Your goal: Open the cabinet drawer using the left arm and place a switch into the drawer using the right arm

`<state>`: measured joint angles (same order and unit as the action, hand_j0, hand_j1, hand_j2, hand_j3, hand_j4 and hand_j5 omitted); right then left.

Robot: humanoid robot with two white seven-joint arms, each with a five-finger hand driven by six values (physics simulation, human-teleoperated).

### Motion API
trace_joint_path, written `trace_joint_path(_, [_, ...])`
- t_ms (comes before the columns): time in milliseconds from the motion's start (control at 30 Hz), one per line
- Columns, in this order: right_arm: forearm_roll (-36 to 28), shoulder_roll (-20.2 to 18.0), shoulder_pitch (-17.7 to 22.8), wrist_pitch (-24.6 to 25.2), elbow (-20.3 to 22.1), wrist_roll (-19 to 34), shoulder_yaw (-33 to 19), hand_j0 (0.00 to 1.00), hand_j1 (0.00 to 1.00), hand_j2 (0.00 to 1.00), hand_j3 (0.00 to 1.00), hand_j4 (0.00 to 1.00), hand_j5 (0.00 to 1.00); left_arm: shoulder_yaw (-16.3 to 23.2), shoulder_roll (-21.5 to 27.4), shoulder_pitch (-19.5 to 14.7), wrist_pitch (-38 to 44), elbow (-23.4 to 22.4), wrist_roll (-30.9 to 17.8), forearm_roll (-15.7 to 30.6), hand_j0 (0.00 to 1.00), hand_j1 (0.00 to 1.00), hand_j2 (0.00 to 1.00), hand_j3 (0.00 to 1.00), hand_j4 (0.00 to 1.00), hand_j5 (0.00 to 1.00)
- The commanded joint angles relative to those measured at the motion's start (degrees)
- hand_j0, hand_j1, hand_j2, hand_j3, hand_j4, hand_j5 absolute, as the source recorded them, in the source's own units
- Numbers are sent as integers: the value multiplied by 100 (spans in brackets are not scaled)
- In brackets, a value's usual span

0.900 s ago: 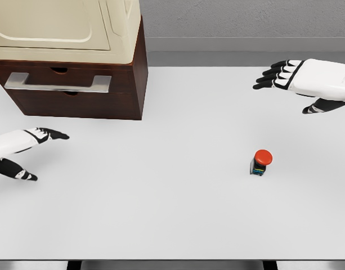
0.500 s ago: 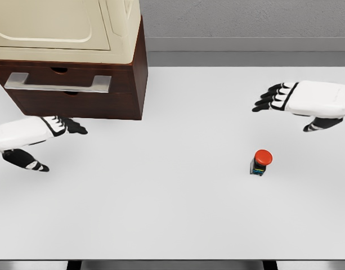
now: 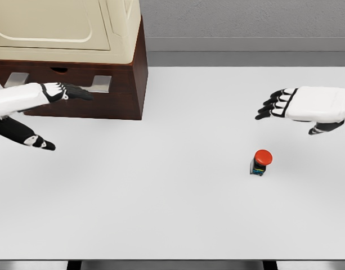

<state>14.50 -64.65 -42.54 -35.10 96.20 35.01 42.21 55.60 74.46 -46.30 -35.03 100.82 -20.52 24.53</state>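
The dark brown wooden cabinet [image 3: 104, 104] sat in the upper left of the frame with a cream-coloured appliance [image 3: 65, 28] on top of it. Its drawer [image 3: 119, 84] looked shut, so I could see nothing of what it held. The white left hand [image 3: 34, 101] hung in front of the flat silver drawer handle [image 3: 99, 84], hiding most of the bar. Its black fingers [image 3: 74, 91] were stretched out and the thumb hung low, so it gripped nothing. I could not tell whether it touched the handle.

I judged the first step, reaching for the drawer, to be in hand. The next move would call for curling those fingers round the bar and drawing it toward the near edge.

The small switch with a round red button [image 3: 261, 162] stood upright on the white table [image 3: 172, 214], right of centre. The white right hand [image 3: 307, 107] hovered above and to the right of it in the frame, fingers loosely extended, holding nothing.
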Motion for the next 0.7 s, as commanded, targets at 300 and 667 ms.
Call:
trace_joint_path(300, [18,14,-70,10,101,-1,709,100,100,100,100,100,100,127,-291,-239,2439,8,40,685,100,100,100,100,100,100])
trace_joint_path(667, [79,181,-97,10,119,-1,833,100,100,100,100,100,100,118,-116,-265,2870,-28,48,589,100,100,100,100,100,100])
